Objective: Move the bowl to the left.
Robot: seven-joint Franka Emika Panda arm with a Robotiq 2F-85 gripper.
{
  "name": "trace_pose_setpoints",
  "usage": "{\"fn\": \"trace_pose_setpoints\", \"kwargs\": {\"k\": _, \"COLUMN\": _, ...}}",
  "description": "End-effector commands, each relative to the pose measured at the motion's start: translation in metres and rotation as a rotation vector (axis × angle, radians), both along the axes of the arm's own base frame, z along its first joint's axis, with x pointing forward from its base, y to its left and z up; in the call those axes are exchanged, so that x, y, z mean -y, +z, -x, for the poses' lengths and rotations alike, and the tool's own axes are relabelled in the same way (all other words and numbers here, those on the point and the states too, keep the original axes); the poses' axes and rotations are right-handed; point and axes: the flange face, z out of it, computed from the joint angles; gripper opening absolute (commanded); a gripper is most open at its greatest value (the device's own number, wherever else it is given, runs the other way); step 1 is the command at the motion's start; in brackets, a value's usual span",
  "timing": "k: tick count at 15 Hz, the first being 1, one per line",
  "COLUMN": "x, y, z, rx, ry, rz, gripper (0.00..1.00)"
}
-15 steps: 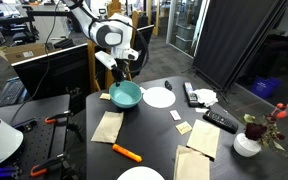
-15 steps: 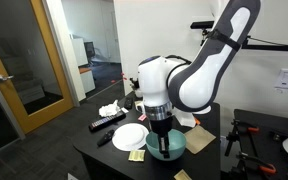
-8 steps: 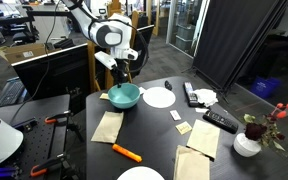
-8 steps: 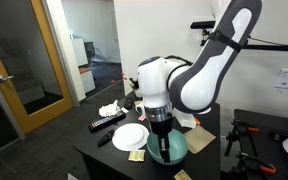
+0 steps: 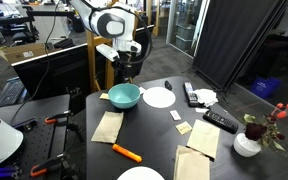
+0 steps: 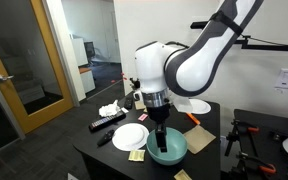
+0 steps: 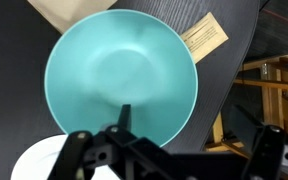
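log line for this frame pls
teal bowl: on black table, ungripped | gripper: open, hovering above it | white plate: beside bowl

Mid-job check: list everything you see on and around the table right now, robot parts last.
round deep teal bowl: one, teal, far table edge, below the gripper
flat white round plates: two, white, one beside the bowl, one at the near edge
tan paper napkins: three, tan, mid-table
black remote controls: two, black, past the plate
orange stick-shaped object: one, orange, near edge
white vase of red flowers: one, table corner
black table: one, black
Robotiq gripper: one, black, open, above the bowl
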Motion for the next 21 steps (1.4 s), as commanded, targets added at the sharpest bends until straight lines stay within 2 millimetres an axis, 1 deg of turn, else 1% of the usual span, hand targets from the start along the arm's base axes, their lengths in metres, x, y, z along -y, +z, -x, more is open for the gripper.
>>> {"fn": "trace_pose_setpoints", "kwargs": {"k": 1, "x": 0.015, "y": 0.054, "z": -0.001, "rx": -0.015, "ry": -0.033, "rz": 0.02, "gripper": 1.0}}
{"fn": "trace_pose_setpoints", "kwargs": {"k": 4, "x": 0.023, "y": 0.094, "z": 0.0, "rx": -0.002, "ry": -0.04, "rz": 0.031, "gripper": 1.0}}
{"fn": "trace_pose_setpoints", "kwargs": {"k": 7, "x": 0.031, "y": 0.13, "z": 0.002, "rx": 0.033, "ry": -0.058, "rz": 0.042, "gripper": 1.0}}
{"fn": "trace_pose_setpoints", "kwargs": {"k": 10, "x": 0.04, "y": 0.162, "z": 0.005, "rx": 0.087, "ry": -0.08, "rz": 0.043, "gripper": 1.0}}
{"fn": "trace_pose_setpoints", "kwargs": {"k": 13, "x": 0.047, "y": 0.187, "z": 0.006, "rx": 0.137, "ry": -0.098, "rz": 0.039, "gripper": 1.0}}
{"fn": "trace_pose_setpoints", "kwargs": {"k": 16, "x": 0.052, "y": 0.206, "z": 0.009, "rx": 0.179, "ry": -0.109, "rz": 0.036, "gripper": 1.0}}
{"fn": "trace_pose_setpoints", "kwargs": {"k": 19, "x": 0.054, "y": 0.219, "z": 0.011, "rx": 0.207, "ry": -0.116, "rz": 0.023, "gripper": 1.0}}
{"fn": "trace_pose_setpoints", "kwargs": {"k": 20, "x": 0.048, "y": 0.209, "z": 0.002, "rx": 0.194, "ry": -0.094, "rz": 0.011, "gripper": 1.0}}
{"fn": "trace_pose_setpoints", "kwargs": {"k": 21, "x": 0.049, "y": 0.212, "z": 0.003, "rx": 0.2, "ry": -0.097, "rz": 0.01, "gripper": 1.0}}
